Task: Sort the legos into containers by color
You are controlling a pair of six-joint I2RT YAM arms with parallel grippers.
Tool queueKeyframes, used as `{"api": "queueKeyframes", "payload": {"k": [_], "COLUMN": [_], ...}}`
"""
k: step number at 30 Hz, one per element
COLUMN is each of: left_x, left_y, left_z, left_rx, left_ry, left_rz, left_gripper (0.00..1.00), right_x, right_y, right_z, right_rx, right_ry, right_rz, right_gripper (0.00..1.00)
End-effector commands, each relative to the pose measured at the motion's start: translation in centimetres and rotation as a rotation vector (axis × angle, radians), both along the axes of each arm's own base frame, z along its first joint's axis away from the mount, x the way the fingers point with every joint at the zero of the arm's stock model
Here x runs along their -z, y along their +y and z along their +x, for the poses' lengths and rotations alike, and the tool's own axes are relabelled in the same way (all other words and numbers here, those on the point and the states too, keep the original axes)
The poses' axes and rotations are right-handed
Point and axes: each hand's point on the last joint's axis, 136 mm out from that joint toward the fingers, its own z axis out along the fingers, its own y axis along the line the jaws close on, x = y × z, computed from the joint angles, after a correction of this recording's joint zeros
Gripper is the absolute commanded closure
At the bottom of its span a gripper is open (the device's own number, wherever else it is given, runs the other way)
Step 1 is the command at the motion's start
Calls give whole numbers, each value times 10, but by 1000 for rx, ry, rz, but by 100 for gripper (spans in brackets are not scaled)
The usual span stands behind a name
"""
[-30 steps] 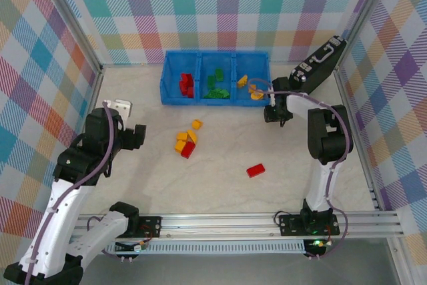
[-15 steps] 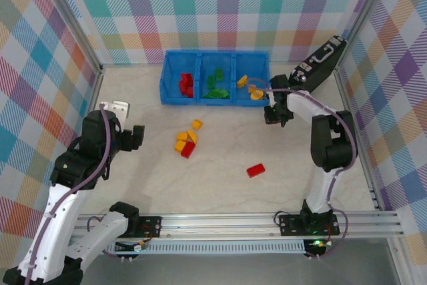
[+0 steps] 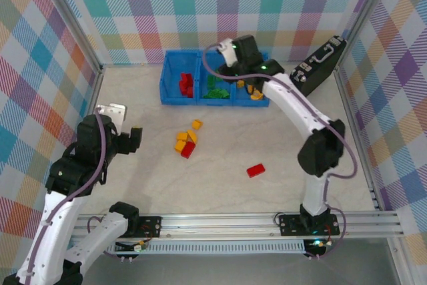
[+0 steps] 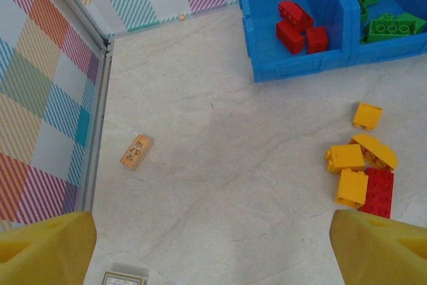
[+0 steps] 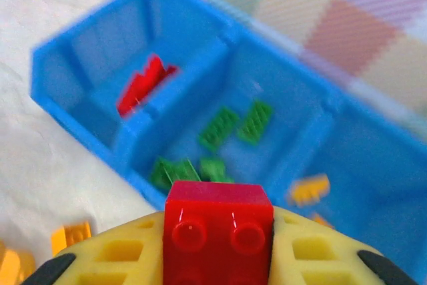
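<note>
Right wrist view showed right fingers [image 5: 127, 251] clenched on a red lego [image 5: 219, 221] above the blue tray [image 5: 80, 108] at the counter's [image 5: 40, 185] far edge. Next: drop it among the reds [image 5: 143, 85]. Left fingers [image 4: 47, 245] gaped, empty.

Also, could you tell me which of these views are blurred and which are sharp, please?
Right wrist: the blue tray and its bricks are smeared, though the red brick in the right tool is crisp; left wrist: sharp and evenly lit, no glare; top external: sharp too.
</note>
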Motion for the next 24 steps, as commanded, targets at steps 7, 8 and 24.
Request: {"api": "queueKeyframes", "payload": {"k": [7,8,24], "left_x": [-4,-3,10], "left_y": [11,10,4], "left_z": [-17,-16,-11], "left_rx": [-29,-24,-11], "left_ry": [-9,-6,34], "left_rz": [5,7,-5], "left_gripper": [9,9,9], "right_x": [19,26,138], "right_y": [103,110,174], "right_z": [49,54,63], "right_rx": [-224,-234,-411], "right_ry": [-182,-182,-347], "right_rz": [-9,-8,-282], "right_gripper": [72,72,70]}}
